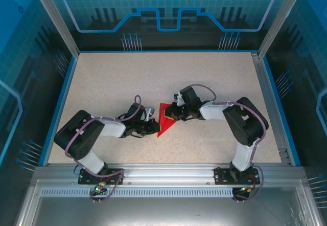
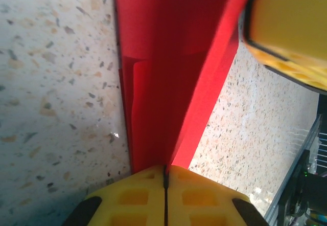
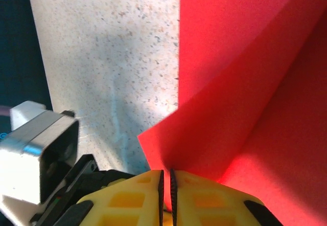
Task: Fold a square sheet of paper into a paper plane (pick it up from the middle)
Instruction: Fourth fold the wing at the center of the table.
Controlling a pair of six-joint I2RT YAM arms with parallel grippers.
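Observation:
The square sheet of paper [image 1: 164, 122] is bright red and folded into a pointed, creased shape in the middle of the table, between both arms. My left gripper [image 1: 153, 127] is shut on its lower left edge. In the left wrist view the yellow jaws [image 2: 166, 168] pinch a raised fold of the paper [image 2: 168, 57], which runs away along the table. My right gripper [image 1: 172, 112] is opening at the upper right side. In the right wrist view its jaws [image 3: 166, 174] are slightly parted over a corner of the layered paper [image 3: 245, 83].
The speckled beige table [image 1: 127, 77] has a blue rim and a metal rail [image 1: 163, 172] along the near edge by the arm bases. The right gripper's yellow finger [image 2: 286, 37] sits close beside the paper. The left arm's wrist housing [image 3: 41, 149] is near the right jaws.

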